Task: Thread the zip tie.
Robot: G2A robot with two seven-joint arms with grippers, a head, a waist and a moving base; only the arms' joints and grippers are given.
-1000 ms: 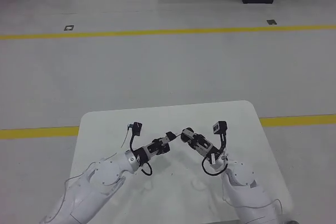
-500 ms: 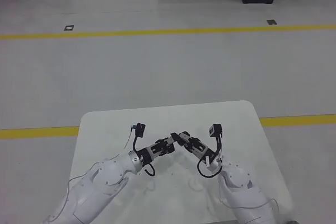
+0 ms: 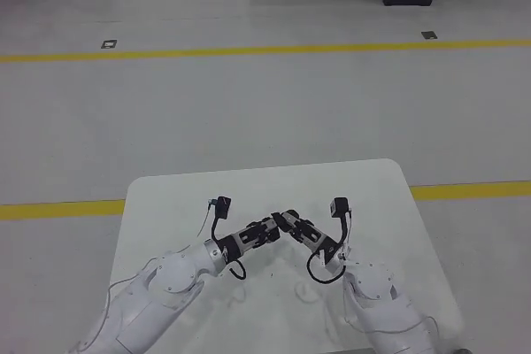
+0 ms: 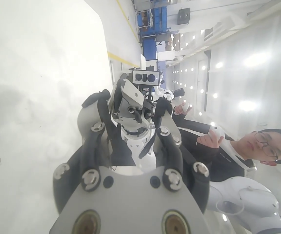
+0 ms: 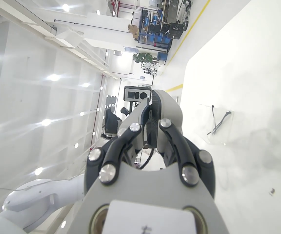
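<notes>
Near the right arm, we are seeing a clear pouch [image 5: 224,135] lying on the table [image 3: 159,203]. It is holding thin black zip ties [image 5: 222,121], and we cannot tell their direction. Farther, at mid-table, the right gripper [image 5: 151,98] is pressing its fingers together, tip to tip with the spread left gripper [image 4: 133,99].

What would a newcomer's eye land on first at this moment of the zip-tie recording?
First, the two arms meeting tip to tip above the middle of the white table. The left hand is open, and the shut right hand sits right in front of its spread fingers. Next, a clear pouch lies flat on the table beside the right arm, with thin black zip ties in it.
</notes>
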